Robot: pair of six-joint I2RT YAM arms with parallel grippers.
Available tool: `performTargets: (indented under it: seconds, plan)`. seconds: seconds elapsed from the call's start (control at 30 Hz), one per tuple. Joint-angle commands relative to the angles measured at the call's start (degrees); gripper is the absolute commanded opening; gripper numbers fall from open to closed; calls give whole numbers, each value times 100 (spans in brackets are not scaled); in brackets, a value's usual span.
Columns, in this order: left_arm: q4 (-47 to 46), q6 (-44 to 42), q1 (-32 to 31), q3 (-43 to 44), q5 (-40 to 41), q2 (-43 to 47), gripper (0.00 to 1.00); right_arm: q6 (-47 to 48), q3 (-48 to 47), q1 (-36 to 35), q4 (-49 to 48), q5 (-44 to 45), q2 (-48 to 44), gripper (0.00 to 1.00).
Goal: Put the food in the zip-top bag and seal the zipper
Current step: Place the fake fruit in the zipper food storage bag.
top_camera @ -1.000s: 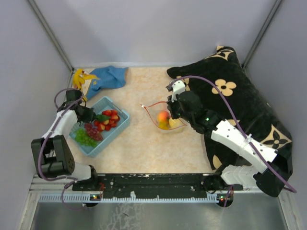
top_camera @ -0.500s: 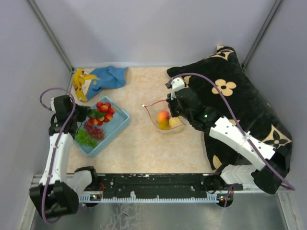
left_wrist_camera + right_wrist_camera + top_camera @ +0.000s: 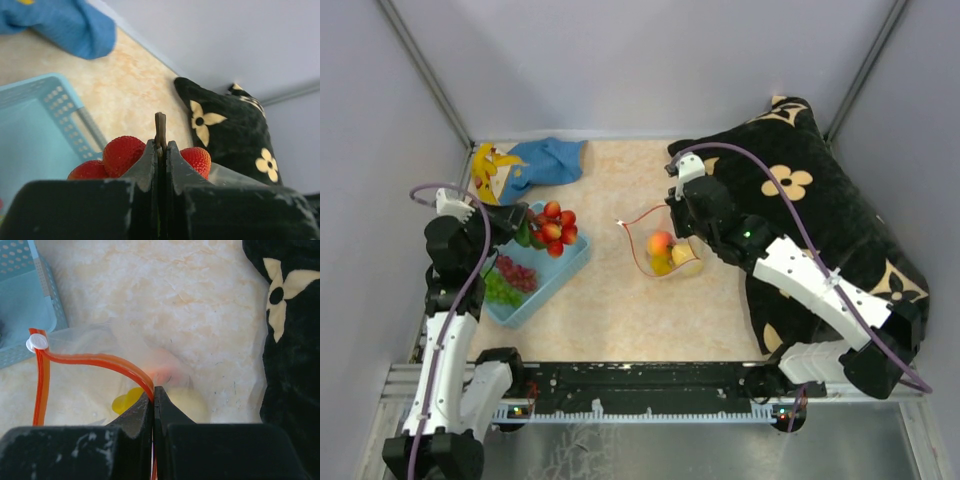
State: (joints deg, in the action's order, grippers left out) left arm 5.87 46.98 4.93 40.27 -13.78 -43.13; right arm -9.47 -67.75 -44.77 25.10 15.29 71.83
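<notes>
My left gripper point(image 3: 516, 225) is shut on the stem of a bunch of red strawberries point(image 3: 554, 226) and holds it above the far end of the light-blue basket point(image 3: 552, 276); the strawberries point(image 3: 123, 153) show on both sides of my fingers in the left wrist view. My right gripper point(image 3: 682, 222) is shut on the orange-red zipper point(image 3: 100, 361) and holds the clear zip-top bag point(image 3: 663, 251) open. An orange-pink peach point(image 3: 660, 241) and a yellow fruit point(image 3: 665, 262) lie inside the bag. Green grapes point(image 3: 500, 288) and dark red grapes point(image 3: 516, 272) lie in the basket.
A black flowered cushion point(image 3: 820, 215) fills the right side, under my right arm. A blue cloth point(image 3: 546, 161) with a yellow cartoon figure printed on it lies at the far left corner. Grey walls close in the table.
My left gripper has lifted the strawberries out of the basket and moved them up and to the right. My right gripper holds the bag's mouth in nearly the same place.
</notes>
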Motion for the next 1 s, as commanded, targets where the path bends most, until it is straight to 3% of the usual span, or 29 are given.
performTargets:
  seconds: [0.0,0.47,0.97]
  plan:
    - [-1134,-311,-318,-131,-673,345,0,-109,-510,1,-50,11,40,0]
    - [-2466,-434,-1931,-407,-316,685,0,-433,-678,-5,-23,-354,197,0]
    - [-4546,-926,-3799,-605,371,-150,0,-765,-670,-5,-149,-734,365,0]
